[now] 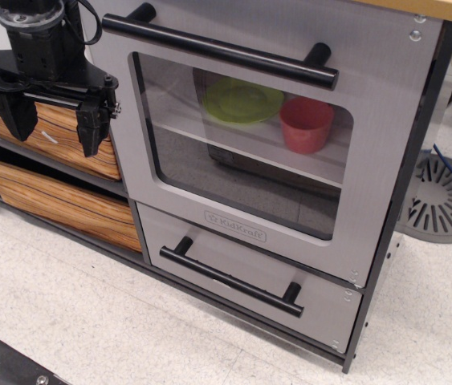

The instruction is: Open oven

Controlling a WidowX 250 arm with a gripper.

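Oven [250, 152] door shut, "KidKraft" label [235, 226] (faint); fingers [17, 116] spread, empty, by wood-grain drawers [57, 128].

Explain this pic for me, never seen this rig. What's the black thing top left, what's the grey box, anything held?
One camera view, looking down from above and in front. The black thing is the robot arm's gripper: two fingers pointing down, spread apart, nothing between them. It hangs in front of the wood-grain drawers, left of the oven. The grey box is a toy kitchen oven. Its door is shut, with a long black handle across the top and a clear window. Through the window you see a green plate and a red cup on a shelf inside. Below it is a smaller grey drawer with its own black handle. Nothing is held yet.
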